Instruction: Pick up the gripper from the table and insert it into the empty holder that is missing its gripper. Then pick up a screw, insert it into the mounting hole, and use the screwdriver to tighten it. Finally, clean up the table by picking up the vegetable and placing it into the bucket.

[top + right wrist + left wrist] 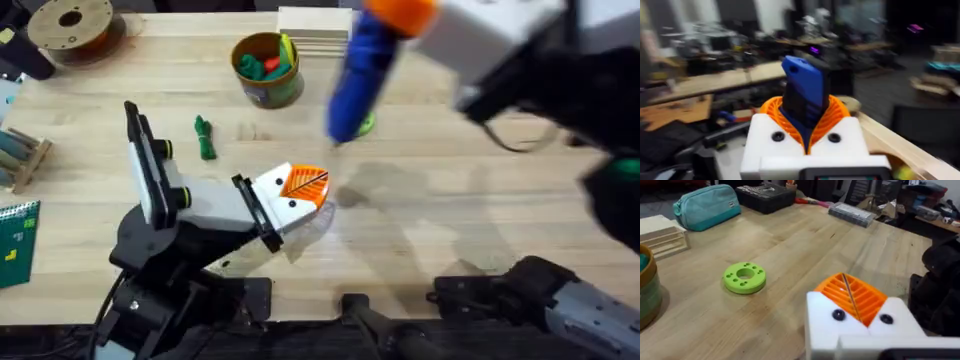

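Note:
My right gripper (402, 14) is raised high under the overhead camera and is shut on the blue screwdriver (358, 72), which hangs tip-down over the table (450, 200). The right wrist view shows the screwdriver (802, 90) clamped between orange ribbed fingers. My left gripper (303, 187) rests low over the table's middle, shut. Its two white holders (860, 330) each carry an orange ribbed finger (867, 297), and each has a dark screw head (838, 314). The dark green vegetable (205, 137) lies left of centre. The bucket (266, 70) stands behind it, holding toy items.
A flat green ring (744, 277) lies near the screwdriver's tip. A brown spool (70, 25) sits at the back left and a pale wooden block (315, 30) behind the bucket. A teal pouch (705, 206) and black cases lie farther off.

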